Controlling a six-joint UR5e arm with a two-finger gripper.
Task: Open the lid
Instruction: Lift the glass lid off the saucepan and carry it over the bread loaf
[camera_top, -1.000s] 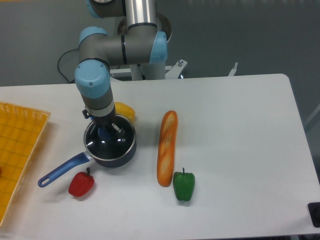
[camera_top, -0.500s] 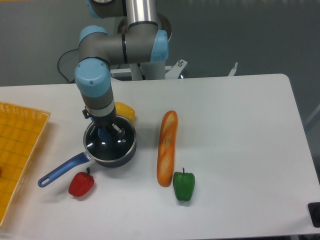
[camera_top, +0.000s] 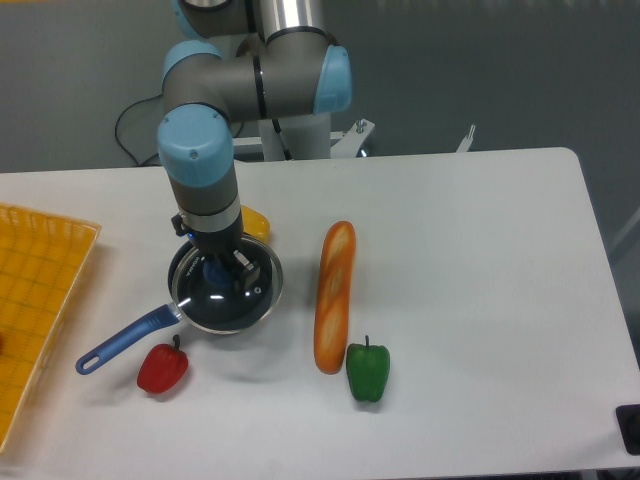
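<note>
No writing is legible; the gripper (camera_top: 222, 268) is clenched on the blue knob of the lid (camera_top: 228, 290), which sits over the dark saucepan (camera_top: 205, 318), offset toward the baguette (camera_top: 334, 296); the saucepan's contents cannot be told; a yellow basket (camera_top: 40, 300) sits at the table's left edge.

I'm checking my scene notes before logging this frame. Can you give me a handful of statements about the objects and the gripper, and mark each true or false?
1. The gripper is at the blue knob of the round transparent glass lid. True.
2. The red bell pepper lies inside the orange tray. False: it sits on the white table, near the dark saucepan's blue handle.
3. The green bell pepper is beside the lower end of the long bread loaf. True.
4. The yellow pepper is right of the loaf. False: it is left, behind the saucepan.
</note>
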